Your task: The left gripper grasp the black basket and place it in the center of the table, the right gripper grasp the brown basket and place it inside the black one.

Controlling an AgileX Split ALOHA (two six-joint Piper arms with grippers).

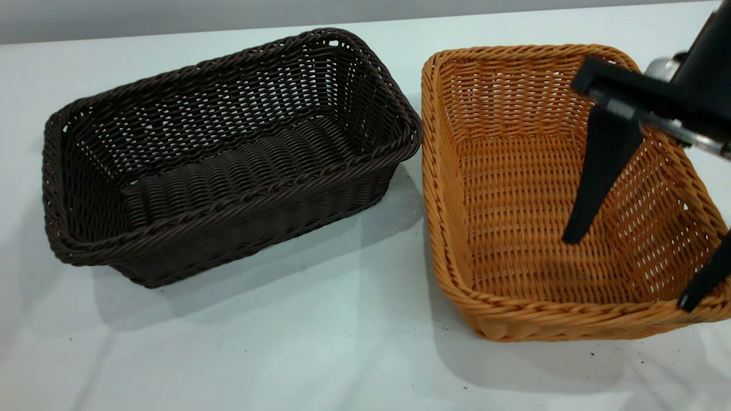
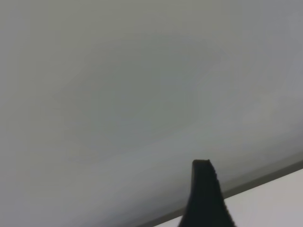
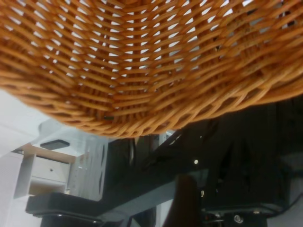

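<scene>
Woven wicker black basket point(image 1: 228, 154) and brown basket point(image 1: 548, 228); smooth matt table point(image 1: 285, 354)

Right pincer point(image 1: 634, 268) enters from 2 o'clock, tilted down, fingers point(image 1: 605, 171) spread wide apart. Left pincer: only one fingertip point(image 2: 204, 194) visible in its wrist view.

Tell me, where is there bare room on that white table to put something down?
Bare white tabletop lies in front of both baskets and behind them. It is crowded between the dark woven basket and the orange-tan woven basket, and at the tan one's right rim, where the right gripper straddles it.
</scene>
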